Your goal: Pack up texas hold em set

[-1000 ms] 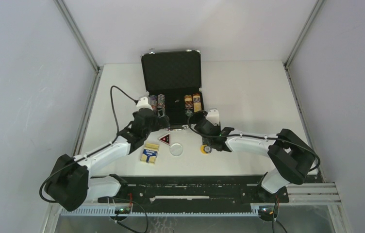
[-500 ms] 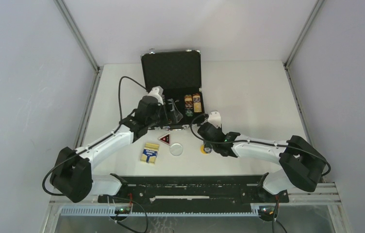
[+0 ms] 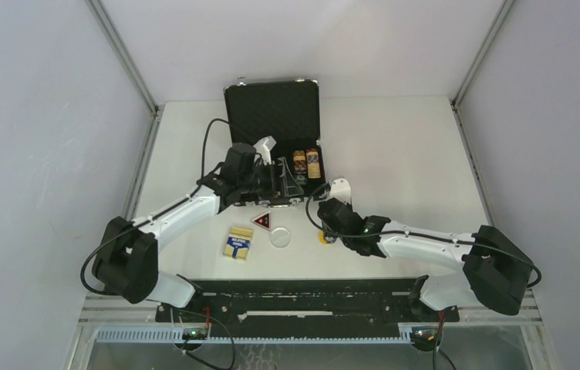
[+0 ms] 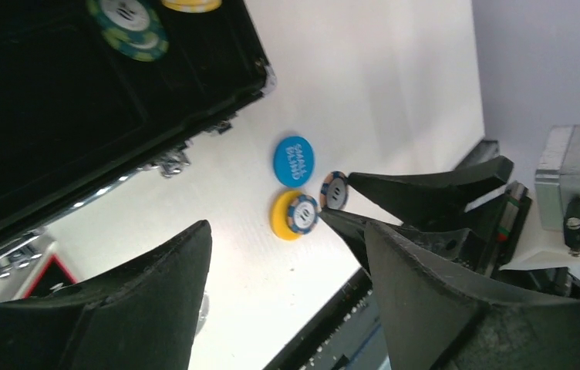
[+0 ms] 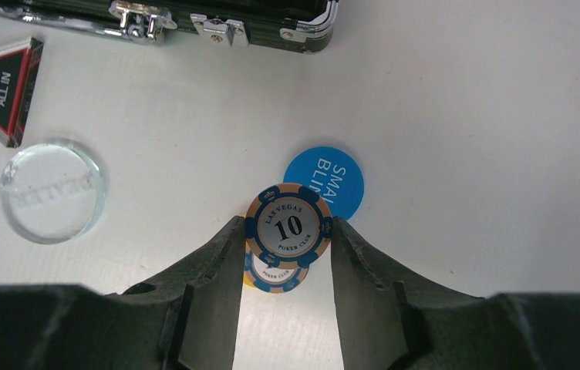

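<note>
Table [image 3: 395, 139] white, walls [image 3: 32, 116] grey; left jaws spread, right jaws pinch chip [image 5: 288, 225]

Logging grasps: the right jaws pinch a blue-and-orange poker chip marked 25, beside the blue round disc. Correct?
No: the blue-and-orange poker chip in the right gripper reads 10, not 25; the right wrist view shows it. The rest holds.

I work on a white table [image 3: 395, 154], pale grey walls [image 3: 40, 116] closing it left, right and far, evenly lit.
</note>
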Controlling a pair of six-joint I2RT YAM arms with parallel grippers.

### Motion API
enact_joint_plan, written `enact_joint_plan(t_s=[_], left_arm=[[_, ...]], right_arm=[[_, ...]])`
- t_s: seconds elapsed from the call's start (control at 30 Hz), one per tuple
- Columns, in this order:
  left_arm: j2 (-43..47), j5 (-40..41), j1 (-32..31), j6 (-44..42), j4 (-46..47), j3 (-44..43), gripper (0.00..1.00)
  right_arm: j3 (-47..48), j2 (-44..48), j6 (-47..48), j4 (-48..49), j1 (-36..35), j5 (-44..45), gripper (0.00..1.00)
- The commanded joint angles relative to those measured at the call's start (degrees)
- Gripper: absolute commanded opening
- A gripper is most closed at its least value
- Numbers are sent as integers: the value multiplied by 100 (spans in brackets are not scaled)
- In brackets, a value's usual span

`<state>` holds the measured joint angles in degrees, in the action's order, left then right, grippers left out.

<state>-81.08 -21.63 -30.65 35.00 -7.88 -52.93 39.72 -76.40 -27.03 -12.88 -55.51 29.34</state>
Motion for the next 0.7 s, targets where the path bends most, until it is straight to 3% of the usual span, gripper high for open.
enact_joint_plan(t_s=[0.0,0.37,0.67], left_arm=[[-151,-1075,40,261,231,-381,77],[-734,-2291,37,330,646,-512,71],[-1107,-2627,12,327,648,-581,68]], right_arm=[[-133,331,327,325,-129,88,50],[-336,717,670,629,-419,158,51],[-335,894,785,646,-555,199,51]])
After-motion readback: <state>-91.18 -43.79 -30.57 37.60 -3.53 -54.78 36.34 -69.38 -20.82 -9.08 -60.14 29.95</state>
